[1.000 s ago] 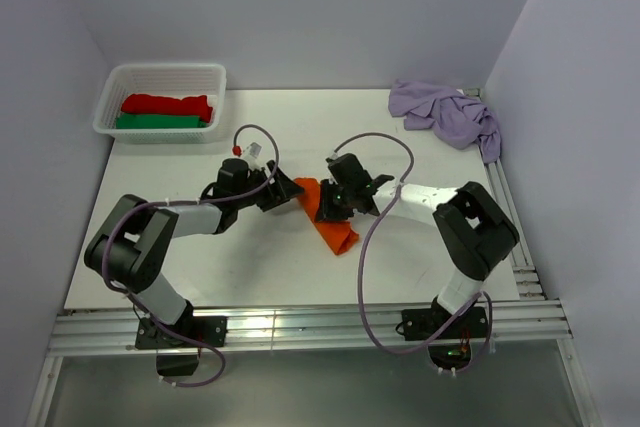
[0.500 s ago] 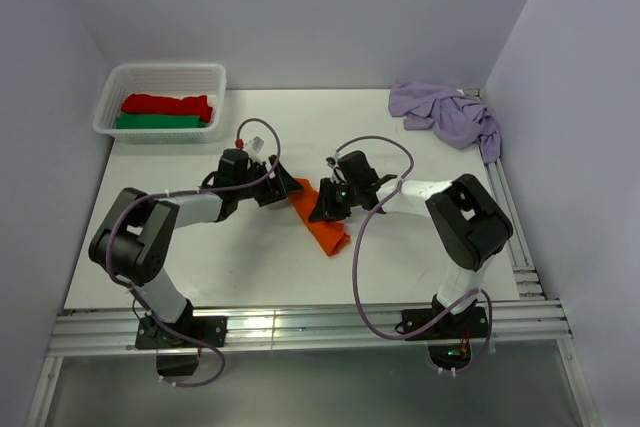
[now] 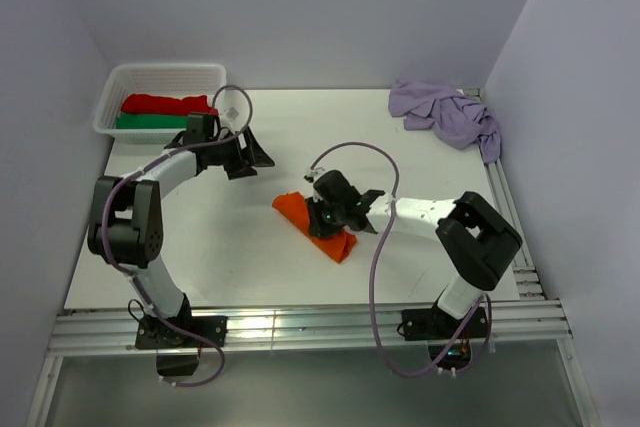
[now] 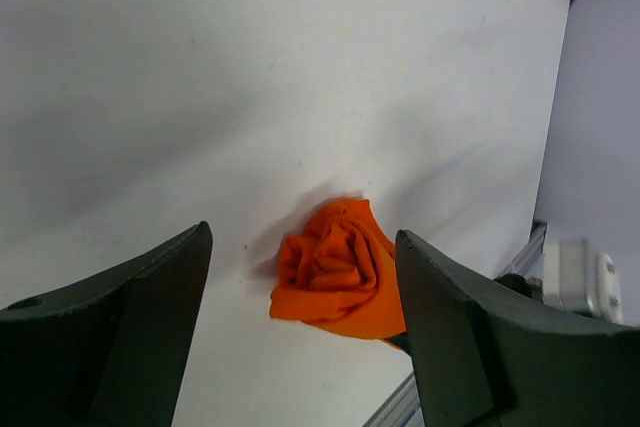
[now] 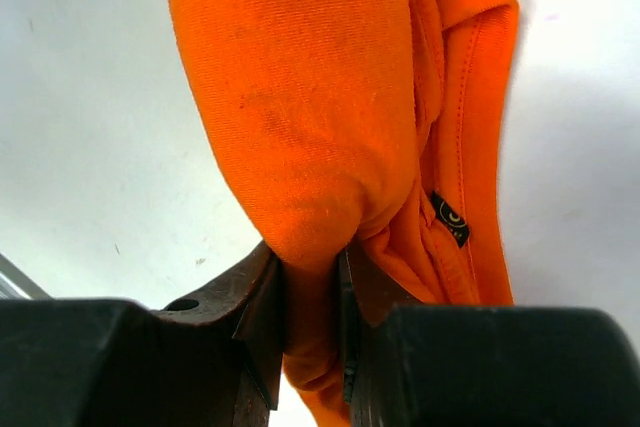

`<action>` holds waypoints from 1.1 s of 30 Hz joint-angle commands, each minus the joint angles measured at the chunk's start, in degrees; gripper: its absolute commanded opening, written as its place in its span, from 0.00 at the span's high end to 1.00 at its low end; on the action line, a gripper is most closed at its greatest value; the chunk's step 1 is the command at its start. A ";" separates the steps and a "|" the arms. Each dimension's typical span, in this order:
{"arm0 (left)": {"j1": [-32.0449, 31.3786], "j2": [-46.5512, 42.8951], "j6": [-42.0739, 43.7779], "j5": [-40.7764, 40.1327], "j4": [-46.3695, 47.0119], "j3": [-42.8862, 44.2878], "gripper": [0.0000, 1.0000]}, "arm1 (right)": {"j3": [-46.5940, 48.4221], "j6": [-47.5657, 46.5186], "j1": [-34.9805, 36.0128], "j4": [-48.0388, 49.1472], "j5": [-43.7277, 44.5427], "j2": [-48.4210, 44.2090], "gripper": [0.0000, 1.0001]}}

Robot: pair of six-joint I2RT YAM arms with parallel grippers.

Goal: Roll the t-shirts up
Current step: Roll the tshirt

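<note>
Table of plain white board carries everything. At its far right corner the pale lilac cotton t-shirt lies crumpled and not yet rolled, one part hanging over the table edge by the wall. At the far left stands a white plastic mesh basket with one red and one green cloth roll inside. The bright orange cotton t-shirt lies near the middle as a loose roll. The left fingers stand wide apart and empty, beside the basket and well apart from the roll. The right fingers are almost closed, pinching an orange fold. I think a pull or a late release may drag this fold and open the roll; the left arm also lies across the way to the basket.
</note>
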 commanded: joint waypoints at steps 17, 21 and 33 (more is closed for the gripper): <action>-9.77 9.23 12.32 9.77 -11.64 0.52 0.20 | -2.53 -1.54 15.31 -12.42 14.04 -0.15 1.00; -11.35 10.91 13.64 4.25 -14.36 2.28 0.22 | -1.48 -2.16 16.28 -13.21 14.92 0.29 1.00; -16.70 16.97 12.58 -10.35 -19.37 6.76 0.48 | -1.91 -1.72 17.43 -13.13 16.68 -1.64 1.00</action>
